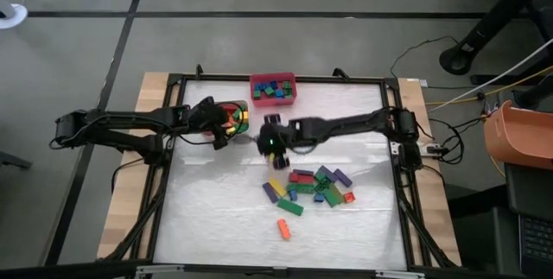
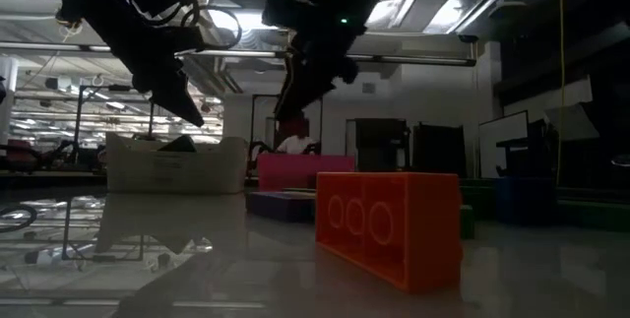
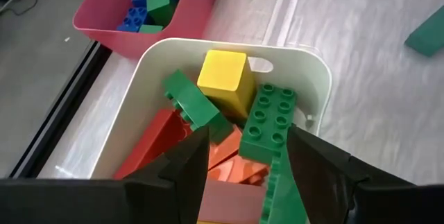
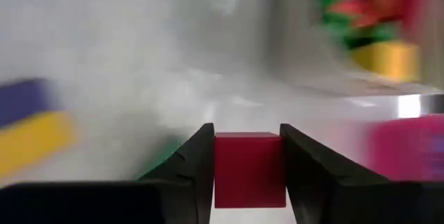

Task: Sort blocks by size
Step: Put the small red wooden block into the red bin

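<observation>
1. Blocks [image 1: 313, 186] lie loose on the table, well apart from the white bin [image 3: 305, 92].
2. We see the right gripper [image 4: 246, 165] clamping a red block [image 4: 249, 168] beside that bin.
3. Left gripper [image 3: 246, 161] — jaws apart — hovers over it.

The table [image 1: 216, 227] carries scattered blocks [image 1: 313, 186] (one orange [image 1: 282, 228]) and two bins [image 1: 273, 90].

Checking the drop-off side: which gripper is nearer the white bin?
Left. The left gripper hangs open right over the white bin. The right gripper, shut on a red block, is off to the bin's side, above the table.
</observation>
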`<state>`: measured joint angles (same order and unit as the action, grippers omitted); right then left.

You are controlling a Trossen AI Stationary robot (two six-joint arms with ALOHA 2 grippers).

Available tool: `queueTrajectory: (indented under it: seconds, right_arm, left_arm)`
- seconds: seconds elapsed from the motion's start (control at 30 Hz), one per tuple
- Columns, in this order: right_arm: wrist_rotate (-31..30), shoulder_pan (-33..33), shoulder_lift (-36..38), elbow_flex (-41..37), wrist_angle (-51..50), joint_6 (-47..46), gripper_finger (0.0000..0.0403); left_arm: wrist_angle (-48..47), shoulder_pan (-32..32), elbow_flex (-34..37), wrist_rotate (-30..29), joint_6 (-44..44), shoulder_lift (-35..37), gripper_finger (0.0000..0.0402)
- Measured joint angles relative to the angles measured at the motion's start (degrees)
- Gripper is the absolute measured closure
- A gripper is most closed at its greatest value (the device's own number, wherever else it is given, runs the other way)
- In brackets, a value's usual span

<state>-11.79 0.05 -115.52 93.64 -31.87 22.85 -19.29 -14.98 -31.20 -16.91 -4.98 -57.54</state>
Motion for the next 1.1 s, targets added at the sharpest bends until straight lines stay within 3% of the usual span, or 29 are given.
queueTrajectory:
  seconds: [0.23, 0.57, 0.9, 1.1]
  right_arm:
    - [-4.47, -10.30, 0.06, 1.47, 3.25, 13.20, 0.0249]
    - [-3.50, -23.28, 0.07, 1.17, 5.14, 13.60, 0.0244]
    - [1.87, -26.85, 0.06, 1.17, 5.45, 13.45, 0.0242]
    - [1.95, -26.68, -0.08, 1.17, 5.60, 13.45, 0.0242]
  left_arm:
    - [0.77, 0.02, 0.00, 0.02, 0.52, 0.00, 0.0220]
    - [2.64, 0.01, -0.02, 0.42, 1.97, 0.00, 0.0220]
    - [7.37, 1.05, -0.02, 0.47, 1.38, 0.00, 0.0220]
    - [16.67, 4.60, -0.02, 8.03, -1.24, -0.31, 0.0220]
